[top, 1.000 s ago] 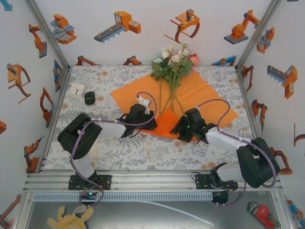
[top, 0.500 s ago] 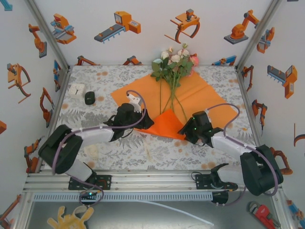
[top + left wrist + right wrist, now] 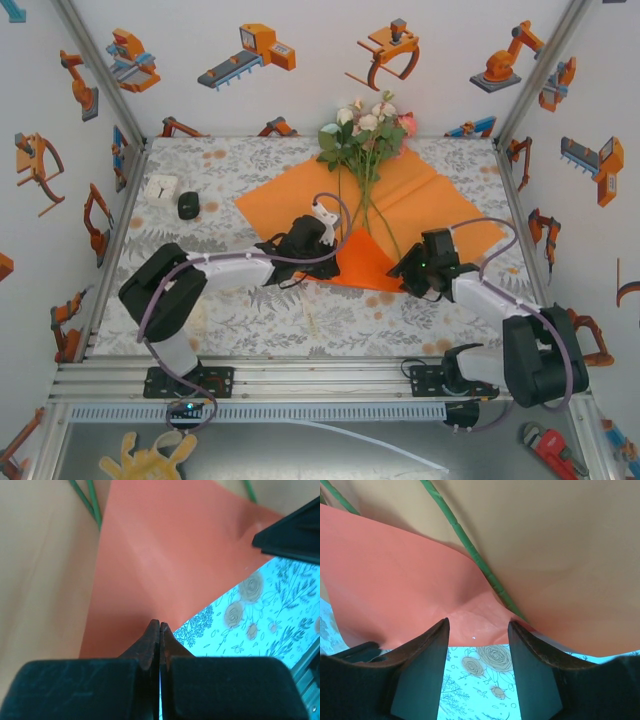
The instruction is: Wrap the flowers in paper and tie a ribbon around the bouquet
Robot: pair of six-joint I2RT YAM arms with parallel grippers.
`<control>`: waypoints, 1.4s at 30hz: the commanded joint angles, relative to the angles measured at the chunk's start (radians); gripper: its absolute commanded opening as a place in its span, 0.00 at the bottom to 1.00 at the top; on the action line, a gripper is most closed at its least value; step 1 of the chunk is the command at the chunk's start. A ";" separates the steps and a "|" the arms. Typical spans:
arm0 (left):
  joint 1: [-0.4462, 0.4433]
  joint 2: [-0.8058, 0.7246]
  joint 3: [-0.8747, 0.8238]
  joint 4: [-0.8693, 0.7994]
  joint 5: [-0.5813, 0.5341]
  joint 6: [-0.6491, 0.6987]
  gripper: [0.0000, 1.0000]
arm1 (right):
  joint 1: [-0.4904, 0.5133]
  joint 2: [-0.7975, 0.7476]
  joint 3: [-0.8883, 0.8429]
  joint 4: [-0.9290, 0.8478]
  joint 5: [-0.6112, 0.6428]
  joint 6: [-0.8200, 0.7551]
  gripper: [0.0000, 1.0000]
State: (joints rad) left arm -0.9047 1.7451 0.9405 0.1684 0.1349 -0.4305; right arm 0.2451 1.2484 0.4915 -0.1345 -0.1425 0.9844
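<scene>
Centre of the top view, the left gripper [image 3: 160, 626] is pinched shut on nothing, beside the paper's upturned corner over the stems of the flowers [image 3: 365, 125], while the right gripper [image 3: 477, 630] gapes wide at the fold's lower-right edge, seemingly ready to take it.

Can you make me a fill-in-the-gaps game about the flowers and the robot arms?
1. The paper under the flowers is coloured ___.
2. The left tool is shut, but the right tool is ___.
3. The thin stems are coloured ___.

Missing words: orange; open; green.
</scene>
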 commanded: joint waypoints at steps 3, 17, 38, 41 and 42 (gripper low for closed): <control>-0.005 0.039 0.033 0.034 0.150 0.055 0.00 | -0.072 0.050 0.005 -0.137 0.056 -0.077 0.49; 0.054 0.148 0.050 0.128 0.041 0.112 0.19 | -0.125 0.007 0.093 -0.235 -0.039 -0.143 0.51; 0.049 -0.232 -0.031 -0.006 -0.052 0.079 0.34 | -0.132 0.148 0.100 -0.130 -0.011 -0.132 0.51; -0.032 -0.231 -0.054 0.000 0.002 0.096 0.24 | -0.132 0.151 0.096 -0.130 -0.003 -0.127 0.51; -0.052 -0.204 -0.049 0.001 0.025 0.096 0.20 | -0.132 0.153 0.098 -0.130 -0.003 -0.128 0.51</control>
State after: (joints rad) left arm -0.9115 1.4849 0.9112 0.2470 0.1303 -0.3687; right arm 0.1200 1.3678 0.6212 -0.2718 -0.2157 0.8566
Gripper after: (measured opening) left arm 0.217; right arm 0.510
